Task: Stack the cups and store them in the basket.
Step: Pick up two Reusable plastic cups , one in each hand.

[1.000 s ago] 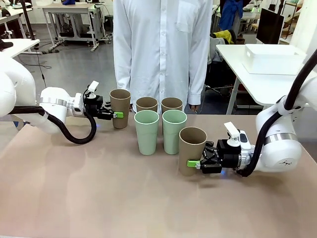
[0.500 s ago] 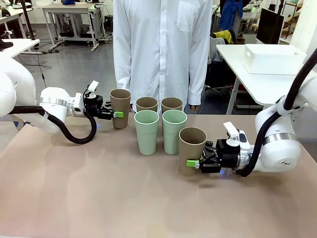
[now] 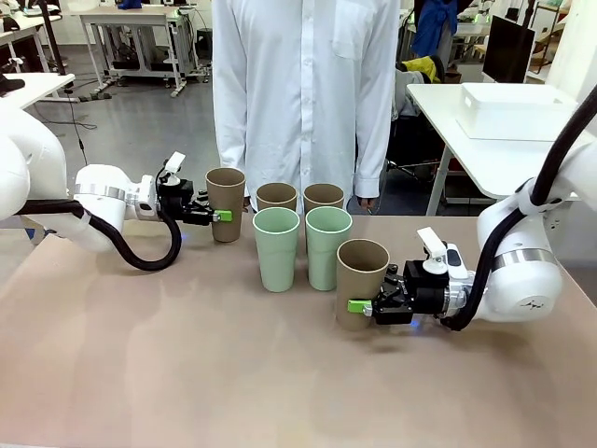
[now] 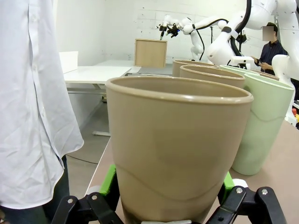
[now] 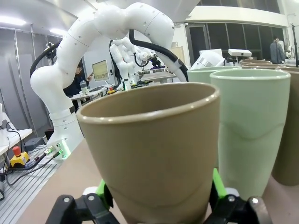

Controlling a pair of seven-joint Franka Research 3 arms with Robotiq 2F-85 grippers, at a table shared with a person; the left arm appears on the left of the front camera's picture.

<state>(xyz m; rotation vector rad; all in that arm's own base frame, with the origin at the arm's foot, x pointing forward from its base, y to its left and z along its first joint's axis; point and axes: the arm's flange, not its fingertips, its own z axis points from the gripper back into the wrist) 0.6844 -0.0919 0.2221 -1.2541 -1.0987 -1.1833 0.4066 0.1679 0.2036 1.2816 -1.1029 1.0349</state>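
Right pincer (image 3: 363, 302) farther left, horizontal astride nearest tan cup (image 3: 360, 269), grip unclear; left pincer (image 3: 227, 214) likewise at far-left cup (image 3: 227, 187).

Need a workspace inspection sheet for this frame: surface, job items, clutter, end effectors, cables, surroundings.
Surface: tan table, no spills seen.
Job's things: six cups upright, unstacked; four brown, two mint; white basket on side table, far right.
Clutter: nothing seen.
End effectors: left end effector straddles far-left brown cup, right end effector straddles nearest brown cup; grip unconfirmed.
Cables: black hose loops beneath left arm, another along right arm.
Surroundings: person in white shirt at far edge.
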